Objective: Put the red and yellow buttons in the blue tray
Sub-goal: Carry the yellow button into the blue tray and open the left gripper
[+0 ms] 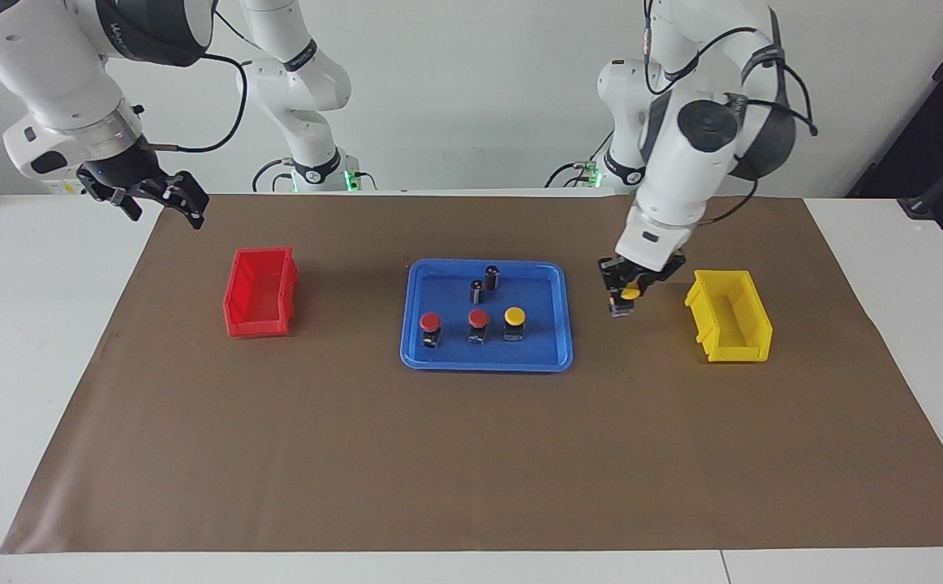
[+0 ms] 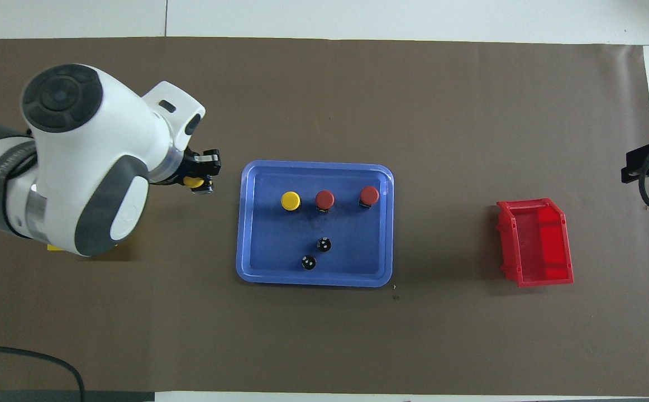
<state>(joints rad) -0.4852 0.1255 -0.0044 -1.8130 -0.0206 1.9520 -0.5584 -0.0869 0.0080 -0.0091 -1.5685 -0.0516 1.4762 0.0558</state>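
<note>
The blue tray lies mid-table. In it stand two red buttons and one yellow button in a row. My left gripper is shut on the second yellow button and holds it above the mat between the tray and the yellow bin. My right gripper waits raised over the mat's edge at the right arm's end, past the red bin.
Two dark capless cylinders stand in the tray, nearer the robots than the buttons. A yellow bin sits toward the left arm's end, a red bin toward the right arm's end. A brown mat covers the table.
</note>
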